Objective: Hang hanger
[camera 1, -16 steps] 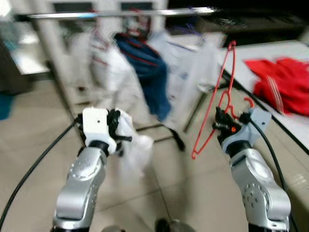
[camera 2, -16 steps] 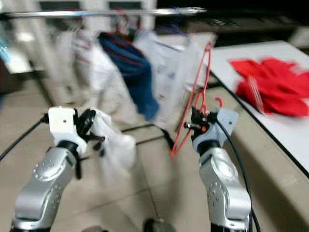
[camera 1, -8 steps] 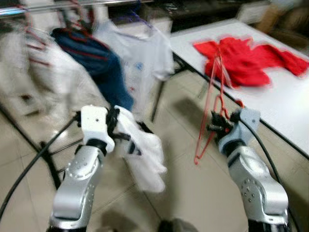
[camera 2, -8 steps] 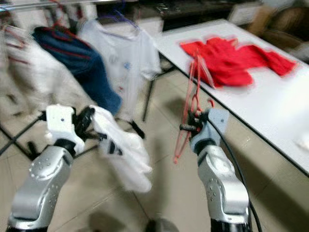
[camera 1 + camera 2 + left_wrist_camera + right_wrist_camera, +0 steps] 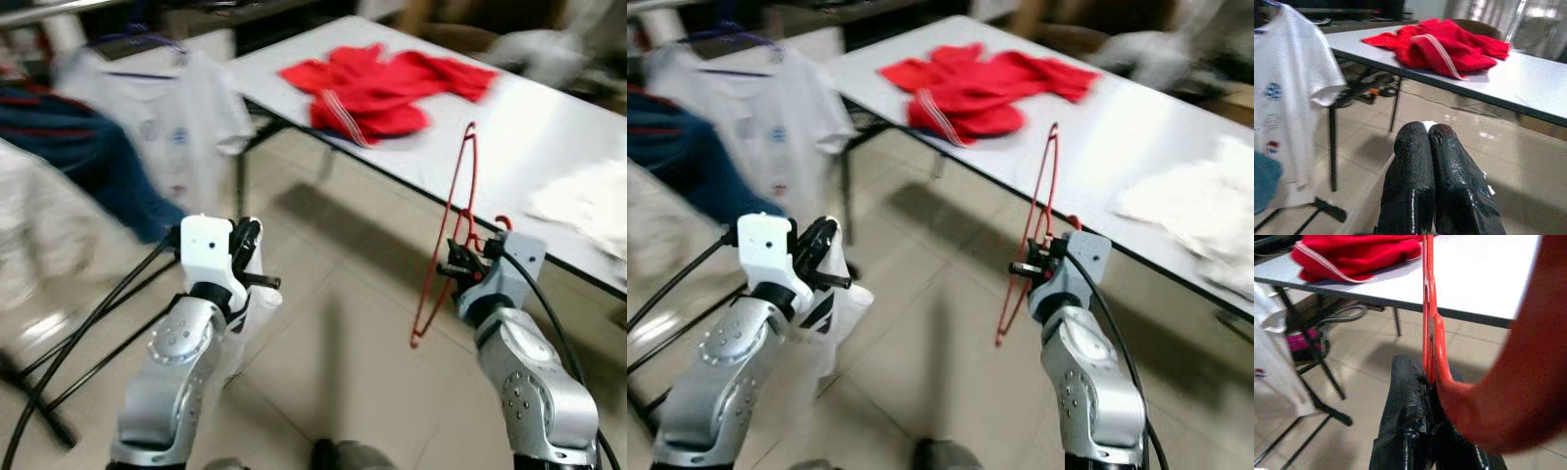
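Glossy beige tiled floor [image 5: 353,323]; long white table [image 5: 549,127] on dark legs.

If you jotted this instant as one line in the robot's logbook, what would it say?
left tool: shut on white garment | right tool: shut on red hanger | table: red clothing on top | hanger not yet hung

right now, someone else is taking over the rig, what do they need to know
Right gripper: shut on the red hanger, held upright beside the table.
Left gripper: shut on a white garment that hangs below it.
White shirt hangs on a hanger to the robot's left; red cloth and white cloth lie on the table.
Done: hanger and garment are in hand.
Left: put the garment on the hanger and hang it.
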Controlling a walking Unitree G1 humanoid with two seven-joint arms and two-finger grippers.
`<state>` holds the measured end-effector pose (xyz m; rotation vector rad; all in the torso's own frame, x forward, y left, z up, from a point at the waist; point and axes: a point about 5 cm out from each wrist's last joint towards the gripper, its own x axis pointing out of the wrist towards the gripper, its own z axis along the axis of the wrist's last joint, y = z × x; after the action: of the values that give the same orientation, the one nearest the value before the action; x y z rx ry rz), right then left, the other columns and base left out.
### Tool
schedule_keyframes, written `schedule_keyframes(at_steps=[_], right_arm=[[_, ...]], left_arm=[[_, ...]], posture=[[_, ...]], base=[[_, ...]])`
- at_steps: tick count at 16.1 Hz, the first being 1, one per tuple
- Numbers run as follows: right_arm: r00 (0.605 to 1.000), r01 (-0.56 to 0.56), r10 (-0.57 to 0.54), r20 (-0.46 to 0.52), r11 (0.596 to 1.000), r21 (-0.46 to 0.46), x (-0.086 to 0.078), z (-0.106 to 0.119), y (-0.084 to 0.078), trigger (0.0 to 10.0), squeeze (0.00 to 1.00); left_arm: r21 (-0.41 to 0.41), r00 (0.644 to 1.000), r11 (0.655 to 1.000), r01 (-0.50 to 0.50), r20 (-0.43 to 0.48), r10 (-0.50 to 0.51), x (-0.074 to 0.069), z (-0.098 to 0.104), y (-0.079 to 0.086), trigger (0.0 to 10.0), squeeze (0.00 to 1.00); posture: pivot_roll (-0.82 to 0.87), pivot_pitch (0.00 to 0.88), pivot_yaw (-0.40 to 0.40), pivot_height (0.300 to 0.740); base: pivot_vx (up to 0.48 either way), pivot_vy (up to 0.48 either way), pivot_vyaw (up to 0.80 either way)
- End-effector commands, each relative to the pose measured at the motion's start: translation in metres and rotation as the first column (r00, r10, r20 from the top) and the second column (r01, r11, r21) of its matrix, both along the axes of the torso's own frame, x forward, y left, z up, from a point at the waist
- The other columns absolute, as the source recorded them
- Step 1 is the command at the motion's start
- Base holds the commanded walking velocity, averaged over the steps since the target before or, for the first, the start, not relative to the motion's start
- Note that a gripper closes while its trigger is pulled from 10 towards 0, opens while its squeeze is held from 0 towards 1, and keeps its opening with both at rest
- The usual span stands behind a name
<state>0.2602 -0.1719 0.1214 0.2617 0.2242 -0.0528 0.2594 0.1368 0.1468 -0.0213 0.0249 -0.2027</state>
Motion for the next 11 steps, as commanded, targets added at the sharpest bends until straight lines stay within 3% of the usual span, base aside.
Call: schedule_keyframes(at_steps=[1, 7, 9, 11], right_arm=[[1.000, 0.000, 0.000, 0.014, 1.000, -0.005, 0.0001, 0.0054, 0.0001, 10.0, 0.00], [1.000, 0.014, -0.014, 0.006, 1.000, -0.010, 0.0010, 0.0044, -0.0020, 10.0, 0.00], [1.000, 0.005, -0.005, 0.004, 1.000, 0.030, 0.0025, 0.0023, -0.0007, 10.0, 0.00], [1.000, 0.003, -0.003, 0.023, 1.000, -0.004, 0.0030, 0.0027, -0.0021, 10.0, 0.00]], left_arm=[[-0.005, 1.000, 1.000, 0.008, 0.021, -0.007, -0.0009, 0.0059, -0.0011, 10.0, 0.00], [-0.009, 1.000, 1.000, 0.021, 0.012, -0.021, -0.0010, 0.0055, -0.0035, 10.0, 0.00], [-0.008, 1.000, 1.000, 0.025, 0.009, -0.025, -0.0001, 0.0050, -0.0033, 10.0, 0.00], [-0.008, 1.000, 1.000, 0.026, 0.008, -0.025, -0.0001, 0.0051, -0.0035, 10.0, 0.00]], posture=[[0.12, 0.082, -0.079, 0.740], [0.12, 0.081, -0.077, 0.740], [0.12, 0.075, -0.070, 0.740], [0.12, 0.074, -0.070, 0.740]], base=[[0.000, 0.000, -0.80], [0.000, 0.000, -0.80], [0.000, 0.000, -0.79], [0.000, 0.000, 0.00]])
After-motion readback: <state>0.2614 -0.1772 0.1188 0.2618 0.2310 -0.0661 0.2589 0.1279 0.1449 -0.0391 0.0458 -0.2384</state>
